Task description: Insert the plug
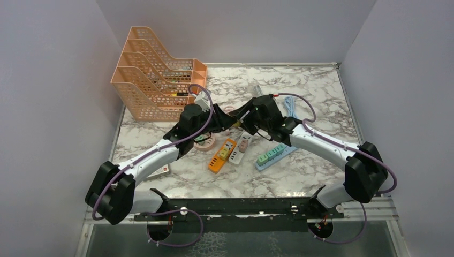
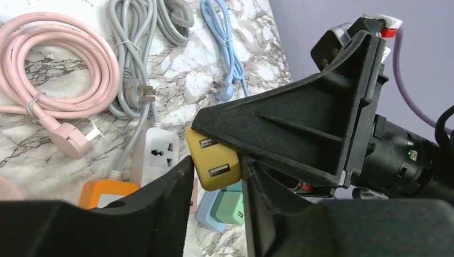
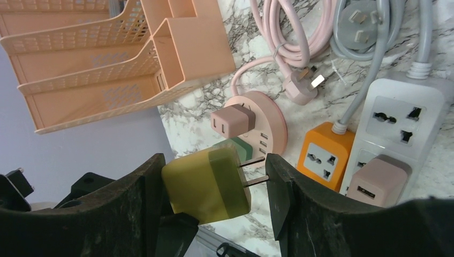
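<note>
Peach file rack (image 1: pixel 155 80) back left — power strips (image 1: pixel 235 150) centre.

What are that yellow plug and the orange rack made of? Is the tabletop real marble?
The yellow plug looks like matte moulded plastic, rounded edges, with shiny metal prongs. The orange rack seems thin plastic, given its moulded mesh walls. The tabletop is marble-veined; stone or printed laminate, I cannot tell.

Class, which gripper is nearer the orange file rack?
Left. The left gripper sits by the near right corner of the orange file rack; the right gripper faces it from farther right.
</note>
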### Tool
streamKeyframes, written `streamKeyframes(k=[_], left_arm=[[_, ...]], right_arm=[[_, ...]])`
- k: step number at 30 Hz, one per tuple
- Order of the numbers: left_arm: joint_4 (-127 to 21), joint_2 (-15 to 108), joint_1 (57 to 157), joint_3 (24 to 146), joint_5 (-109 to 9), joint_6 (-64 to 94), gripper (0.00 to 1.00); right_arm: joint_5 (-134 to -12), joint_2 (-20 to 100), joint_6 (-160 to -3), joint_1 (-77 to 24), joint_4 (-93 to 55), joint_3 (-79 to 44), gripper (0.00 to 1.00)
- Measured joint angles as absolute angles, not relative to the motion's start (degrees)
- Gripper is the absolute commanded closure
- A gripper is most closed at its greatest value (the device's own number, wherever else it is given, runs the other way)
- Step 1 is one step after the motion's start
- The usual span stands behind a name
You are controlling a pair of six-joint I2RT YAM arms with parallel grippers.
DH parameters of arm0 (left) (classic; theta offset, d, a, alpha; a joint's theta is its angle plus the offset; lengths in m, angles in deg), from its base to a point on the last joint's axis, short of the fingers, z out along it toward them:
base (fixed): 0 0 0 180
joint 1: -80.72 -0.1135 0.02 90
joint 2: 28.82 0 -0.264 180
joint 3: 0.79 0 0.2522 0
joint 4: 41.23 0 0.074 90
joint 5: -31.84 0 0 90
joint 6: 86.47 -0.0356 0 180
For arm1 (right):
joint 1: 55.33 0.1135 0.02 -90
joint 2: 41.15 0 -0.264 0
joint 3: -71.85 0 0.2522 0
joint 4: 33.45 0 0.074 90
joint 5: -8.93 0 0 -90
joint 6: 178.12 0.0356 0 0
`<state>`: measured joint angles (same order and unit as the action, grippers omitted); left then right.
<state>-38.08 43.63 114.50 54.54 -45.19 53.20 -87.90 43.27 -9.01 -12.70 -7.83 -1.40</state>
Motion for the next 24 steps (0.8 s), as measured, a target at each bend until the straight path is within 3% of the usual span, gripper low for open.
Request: streamKeyframes(k=[2, 4, 9, 17, 24], left_arm=[[-37.7, 44.3, 114.5, 54.6, -45.3, 53.4, 0.74], [-37.6, 44.9, 114.6, 54.7, -45.6, 53.1, 0.78], [-37.2, 45.3, 114.8, 54.7, -45.5, 51.4, 0.79], [-41.4, 44.5, 114.7, 55.3, -43.5, 47.0, 0.79], [-51.1, 42.7, 114.5, 58.9, -38.6, 45.0, 0.79]], right_arm=[[-87.9, 43.2, -8.8, -12.9, -7.8, -1.2, 0.47], [-87.9, 43.1, -8.8, -13.2, -7.9, -0.7, 0.36], [-87.9, 41.8, -12.9, -13.1, -7.7, -0.3, 0.13], [-86.3, 28.5, -44.3, -13.1, -11.9, 3.3, 0.11], [-74.5, 15.6, -72.3, -13.3, -14.4, 12.0, 0.14]])
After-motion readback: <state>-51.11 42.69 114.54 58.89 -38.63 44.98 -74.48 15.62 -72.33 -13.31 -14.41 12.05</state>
